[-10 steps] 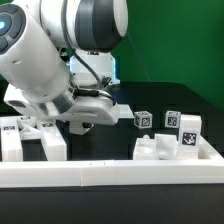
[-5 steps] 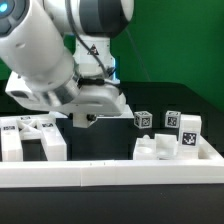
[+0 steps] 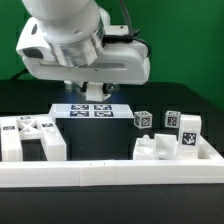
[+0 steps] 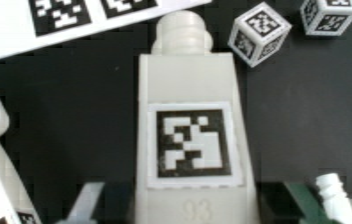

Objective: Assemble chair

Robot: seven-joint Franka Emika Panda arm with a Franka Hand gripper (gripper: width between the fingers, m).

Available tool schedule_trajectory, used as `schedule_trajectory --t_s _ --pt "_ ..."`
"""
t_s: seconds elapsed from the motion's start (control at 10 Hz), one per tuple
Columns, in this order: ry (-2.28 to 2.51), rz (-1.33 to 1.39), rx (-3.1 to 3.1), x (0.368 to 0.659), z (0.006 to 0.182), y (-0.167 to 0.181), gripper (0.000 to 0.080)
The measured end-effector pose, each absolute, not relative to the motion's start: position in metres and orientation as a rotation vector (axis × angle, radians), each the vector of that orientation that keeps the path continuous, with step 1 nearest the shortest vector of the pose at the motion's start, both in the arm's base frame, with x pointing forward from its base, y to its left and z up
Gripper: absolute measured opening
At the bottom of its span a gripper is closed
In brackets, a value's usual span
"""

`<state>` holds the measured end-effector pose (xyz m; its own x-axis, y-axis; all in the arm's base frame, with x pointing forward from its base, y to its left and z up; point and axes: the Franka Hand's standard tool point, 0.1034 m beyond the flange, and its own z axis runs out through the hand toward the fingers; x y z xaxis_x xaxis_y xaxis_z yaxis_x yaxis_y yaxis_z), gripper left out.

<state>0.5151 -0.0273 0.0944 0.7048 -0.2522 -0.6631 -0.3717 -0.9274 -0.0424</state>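
**Transport of one chair post.** The arm stands high above the black table [image 3: 120,140], and its hand hangs over the marker board [image 3: 95,110]. The gripper [image 4: 210,197] is clenched on a chair post [image 4: 191,100]. In the wrist view the white post fills the space between the two fingers [image 4: 88,200], with its square tag [image 4: 191,145] towards the camera. Its narrower, stepped end points away from the hand, and two small tagged cubes [image 4: 262,32] lie beyond it. The contact faces sit at the frame's edge and cannot be inspected. In the exterior view the hand hides all but the lower end of the post. The other chair parts rest on the table behind the long white rail [image 3: 110,172]: a larger frame at the exterior view's left and a cluster of smaller parts at its right. The step appears to be carrying the post to its seat in another part. To do it well, the post should stay straight in the jaws and pass well above the cubes. Its stepped end should be lined up over the receiving hole before any descent. Lowering should be slow and vertical, and the grip should be released only once the post is fully seated.
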Motion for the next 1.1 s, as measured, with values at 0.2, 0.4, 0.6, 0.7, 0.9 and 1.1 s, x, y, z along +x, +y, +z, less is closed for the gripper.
schedule_trajectory --t_s 0.2,0.4,0.6,0.7,0.9,1.1 --pt "0.506 0.983 -2.756 0.520 0.094 -0.029 0.0291" --pt "0.496 0.881 -2.790 0.538 0.112 -0.026 0.0291" --pt "0.481 0.673 -2.878 0.563 0.134 -0.016 0.0291" --pt "0.484 0.538 -2.916 0.573 0.131 -0.016 0.0291" --pt "0.496 0.239 -2.972 0.579 0.133 -0.013 0.0291" --pt "0.500 0.047 -2.986 0.594 0.147 -0.001 0.0291"
